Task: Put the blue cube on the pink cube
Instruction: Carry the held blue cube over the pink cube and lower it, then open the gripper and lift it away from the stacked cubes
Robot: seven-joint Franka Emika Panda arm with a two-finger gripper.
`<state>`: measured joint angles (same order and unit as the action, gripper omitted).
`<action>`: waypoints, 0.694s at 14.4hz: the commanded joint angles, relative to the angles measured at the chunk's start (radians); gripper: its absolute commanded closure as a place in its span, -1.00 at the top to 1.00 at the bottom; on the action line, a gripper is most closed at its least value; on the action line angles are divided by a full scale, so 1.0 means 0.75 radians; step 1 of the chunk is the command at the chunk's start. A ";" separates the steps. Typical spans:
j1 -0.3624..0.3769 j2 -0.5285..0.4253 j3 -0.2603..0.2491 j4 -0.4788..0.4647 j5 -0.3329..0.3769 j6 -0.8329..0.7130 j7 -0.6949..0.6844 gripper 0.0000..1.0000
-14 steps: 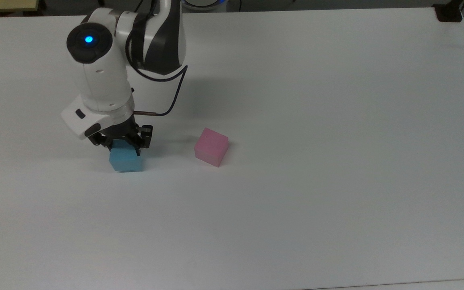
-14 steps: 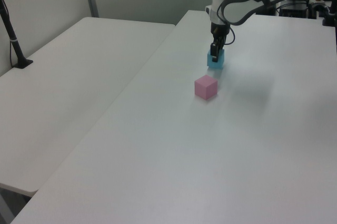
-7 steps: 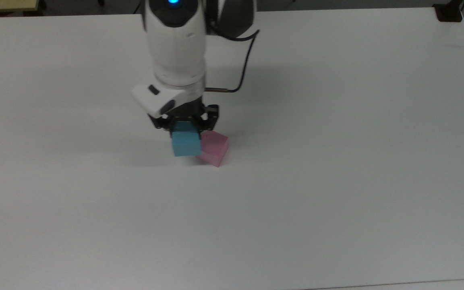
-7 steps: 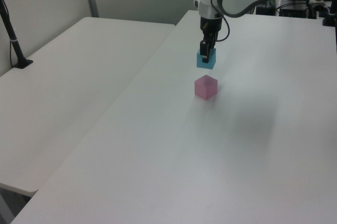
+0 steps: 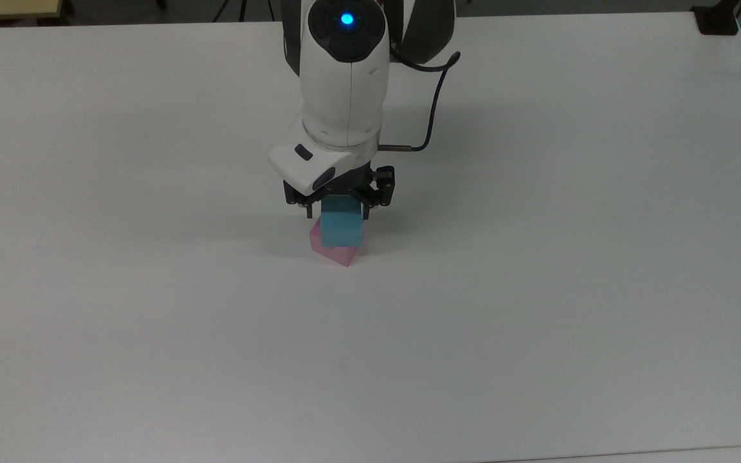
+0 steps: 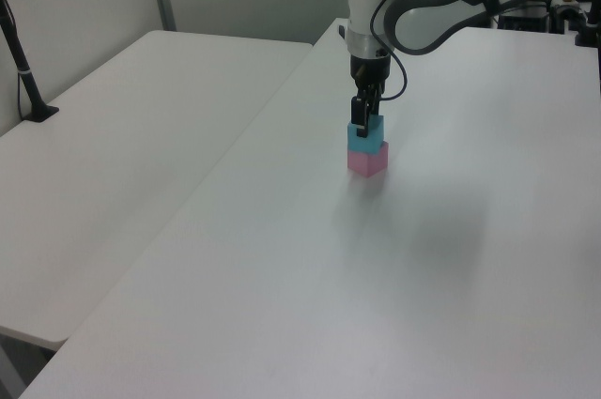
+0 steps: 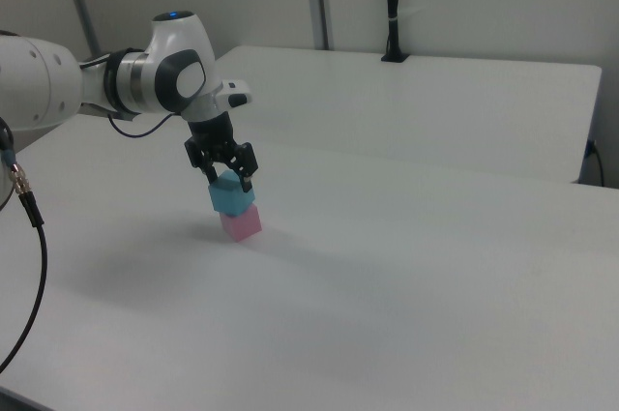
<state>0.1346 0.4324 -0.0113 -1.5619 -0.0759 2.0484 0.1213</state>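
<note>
You are looking at an evenly lit scene: soft, diffuse light falls from above, and the white worktop (image 5: 538, 289) reads bright without harsh glare. In the top view a faint, blurred shadow spreads on the worktop to the top view's left of the pink cube (image 5: 339, 254) and under the arm (image 5: 345, 96). In the right view a pale grey shadow lies to the right view's left of the cubes. A blue lamp (image 5: 347, 18) on the arm glows sharply. Colours look slightly washed and cool, and fine detail is soft.
</note>
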 commanded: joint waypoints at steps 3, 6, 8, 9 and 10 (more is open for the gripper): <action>0.011 -0.063 -0.018 -0.014 -0.015 -0.048 0.022 1.00; 0.005 -0.241 -0.020 -0.020 -0.015 -0.199 0.020 1.00; 0.003 -0.318 -0.024 -0.016 -0.009 -0.313 0.020 1.00; 0.003 -0.359 -0.028 -0.020 -0.005 -0.364 0.020 1.00; 0.003 -0.396 -0.028 -0.022 -0.001 -0.409 0.016 1.00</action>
<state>0.1308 0.2516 -0.0221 -1.5302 -0.0759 1.8329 0.1216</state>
